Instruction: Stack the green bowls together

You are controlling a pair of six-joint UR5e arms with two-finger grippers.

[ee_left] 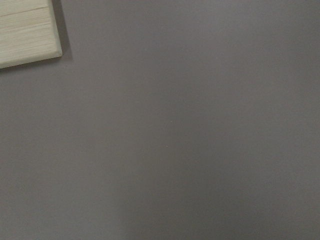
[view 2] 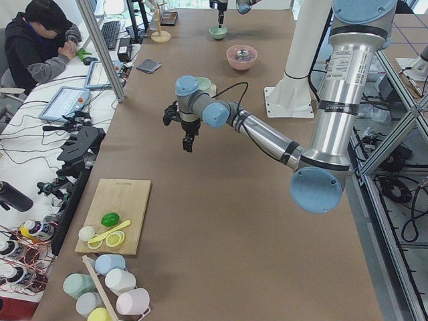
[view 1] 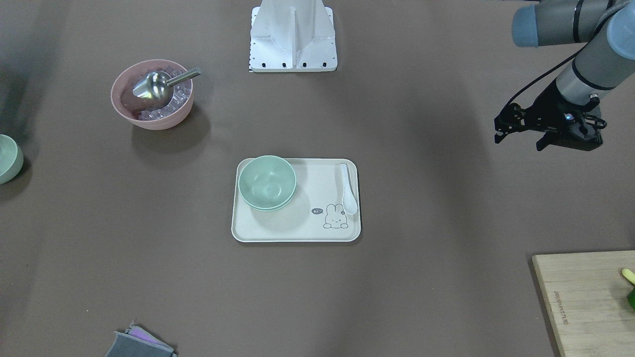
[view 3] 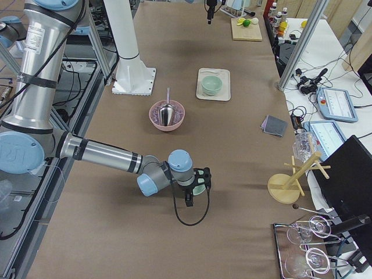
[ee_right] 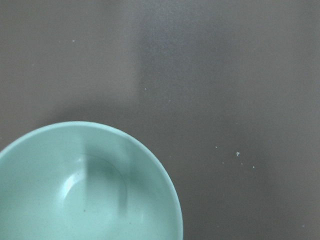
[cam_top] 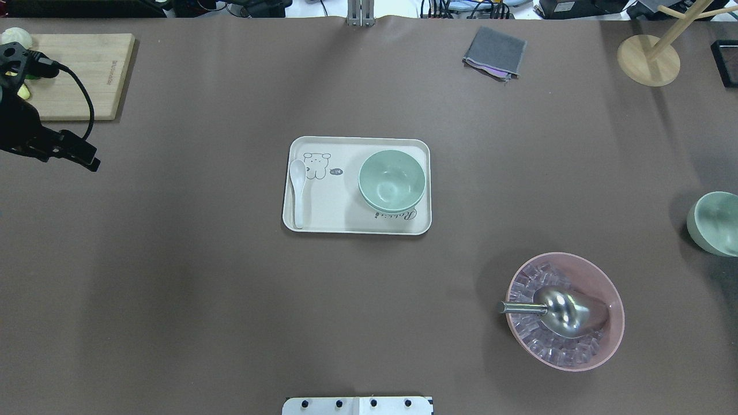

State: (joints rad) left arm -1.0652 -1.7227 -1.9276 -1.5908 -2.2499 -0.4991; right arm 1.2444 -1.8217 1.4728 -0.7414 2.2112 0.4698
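Lone pale mint-green round bowl (cam_top: 714, 223) sits at right edge of overhead pic. 2 more green bowls (cam_top: 392, 181) are stacked on cream tray (cam_top: 346, 222) in the middle. Prob light, stiff, smooth & slippy, so pinch the rim. Right claw (view 3: 188, 196) hangs above the lone one, which shows lower left in the wrist pic; it's wide open. Left claw (view 1: 541, 143) is far off, upper right of front pic. It holds nothing, wide open.

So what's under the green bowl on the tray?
A second green bowl, nested beneath the top bowl; only a thin crescent of its rim shows. The rest of it, and the tray surface below, is covered.
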